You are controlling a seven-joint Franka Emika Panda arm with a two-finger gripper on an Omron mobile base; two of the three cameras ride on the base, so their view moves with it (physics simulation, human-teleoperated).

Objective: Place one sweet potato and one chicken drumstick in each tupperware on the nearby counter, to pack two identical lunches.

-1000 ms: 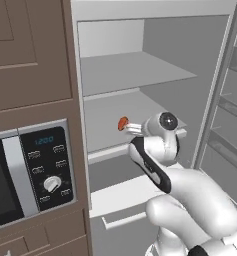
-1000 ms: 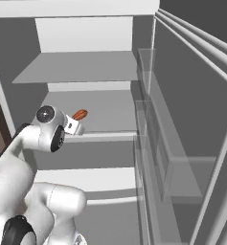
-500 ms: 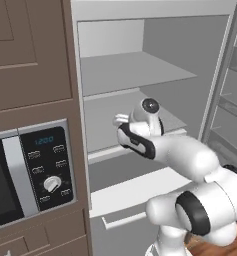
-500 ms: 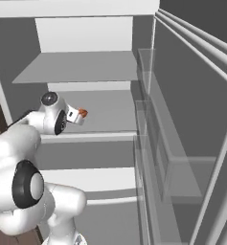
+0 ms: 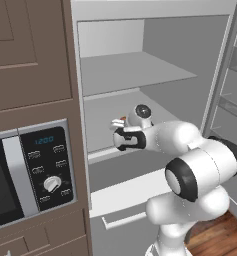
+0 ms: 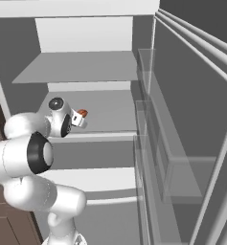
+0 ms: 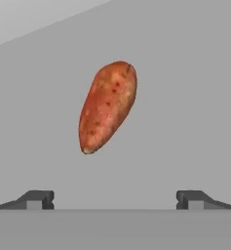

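One sweet potato, reddish-orange and tapered, lies on the grey middle shelf of the open fridge. In the hand view it sits straight ahead, a little beyond the fingertips. My gripper is open, its fingers spread wide with nothing between them. From the left base view the gripper reaches over the shelf's front edge, just short of the sweet potato. The right base view shows the sweet potato at the tip of the gripper. The tupperwares and the counter are out of view.
A microwave set in brown cabinets stands left of the fridge. Another grey shelf hangs above the hand, and a white drawer front lies below. Clear door shelves flank the right side.
The arm has swung its elbow out to the right and stretched leftward into the fridge, bringing the hand level with the middle shelf. The sweet potato has stayed put.
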